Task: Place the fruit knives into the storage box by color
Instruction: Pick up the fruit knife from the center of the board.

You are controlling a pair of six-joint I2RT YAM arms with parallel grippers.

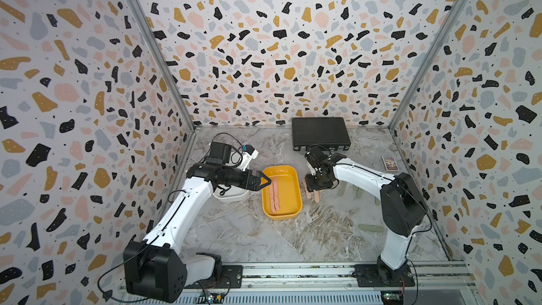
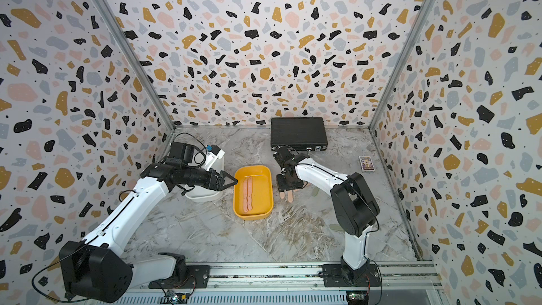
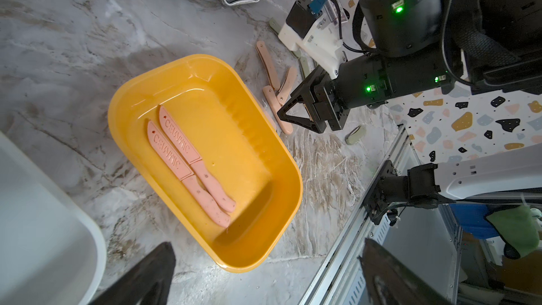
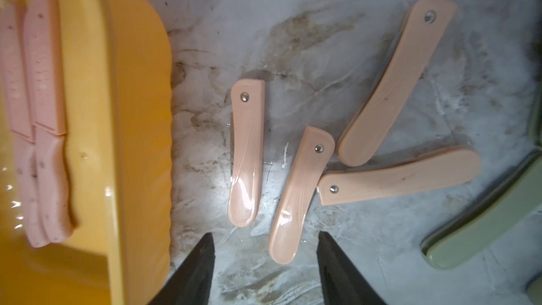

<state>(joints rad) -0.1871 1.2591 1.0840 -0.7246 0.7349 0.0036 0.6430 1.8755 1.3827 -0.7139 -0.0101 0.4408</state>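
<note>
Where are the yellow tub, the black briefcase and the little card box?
yellow tub [image 1: 290, 193]: in a top view, on its bare floor.
black briefcase [image 1: 319, 133]: in a top view, middle of its lid.
card box [image 1: 390, 163]: in a top view, middle of its printed face.

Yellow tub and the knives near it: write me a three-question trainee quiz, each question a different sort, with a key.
1. Multiple choice: how many pink knives lie in the yellow tub? A) one B) two C) four
2. True or false: the left gripper is shut.
3. Fill in: the four folded knives below the right gripper, outside the tub, are all ___ in colour.
Key: 1 B; 2 false; 3 pink.
</note>
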